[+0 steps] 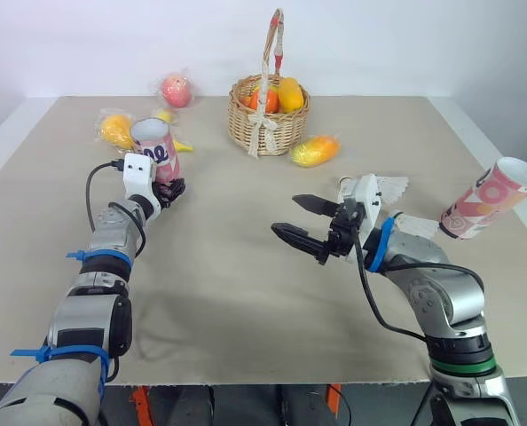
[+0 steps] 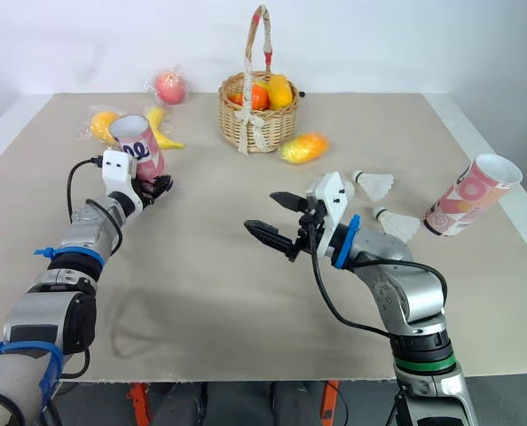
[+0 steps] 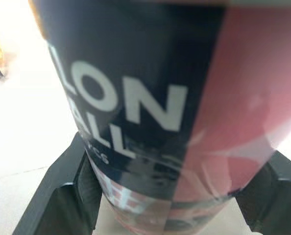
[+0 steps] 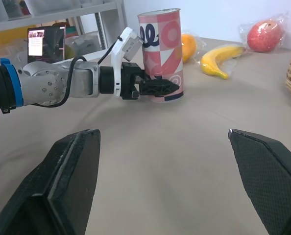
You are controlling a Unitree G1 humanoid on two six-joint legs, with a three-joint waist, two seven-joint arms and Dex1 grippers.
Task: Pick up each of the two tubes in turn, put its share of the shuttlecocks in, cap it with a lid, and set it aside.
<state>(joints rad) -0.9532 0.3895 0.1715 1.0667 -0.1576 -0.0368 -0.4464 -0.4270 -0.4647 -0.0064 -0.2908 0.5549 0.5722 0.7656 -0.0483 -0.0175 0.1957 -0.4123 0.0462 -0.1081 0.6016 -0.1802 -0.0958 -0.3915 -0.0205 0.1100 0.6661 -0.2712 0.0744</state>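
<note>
A pink and navy tube (image 1: 155,146) stands upright at the back left of the table, its open mouth up. My left gripper (image 1: 170,188) is closing on the tube's base (image 3: 160,122), one finger on each side. My right gripper (image 1: 286,214) hangs open over the middle of the table, nothing between its fingers. Two white shuttlecocks (image 2: 374,185) (image 2: 397,224) lie just behind my right forearm. A second pink tube (image 1: 490,200) stands upright at the table's right edge, open end pointing up.
A wicker basket (image 1: 268,120) of fruit stands at the back centre, with a wrapped mango (image 1: 315,149) beside it. A wrapped apple (image 1: 176,90), an orange fruit (image 1: 115,130) and a banana (image 4: 219,61) lie behind the left tube.
</note>
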